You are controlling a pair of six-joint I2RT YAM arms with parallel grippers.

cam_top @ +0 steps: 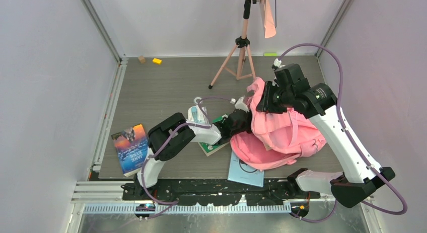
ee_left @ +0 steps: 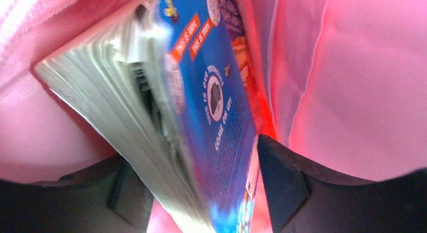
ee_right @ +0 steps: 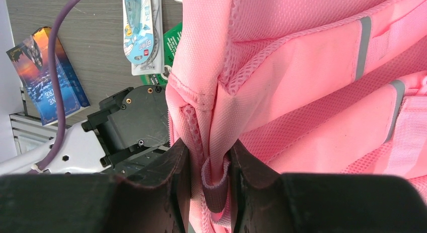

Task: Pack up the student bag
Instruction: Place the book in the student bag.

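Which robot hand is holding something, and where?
The right gripper pinches the student bag by a fold at its opening. The left gripper straddles a book, grip unclear.

Even, bright overhead light fills the top view, with soft shadows under the tripod point(cam_top: 240, 57). Inside the student bag point(ee_left: 362, 82), the left wrist view glows pink, its book point(ee_left: 201, 117) blurred.

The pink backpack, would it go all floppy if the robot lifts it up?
Probably floppy: the student bag is soft fabric, and it bunches and folds where the right end effector pinches it. It likely sags wherever it is not held. With the thick book sitting inside it by the left end effector, it may hang heavier on that side.
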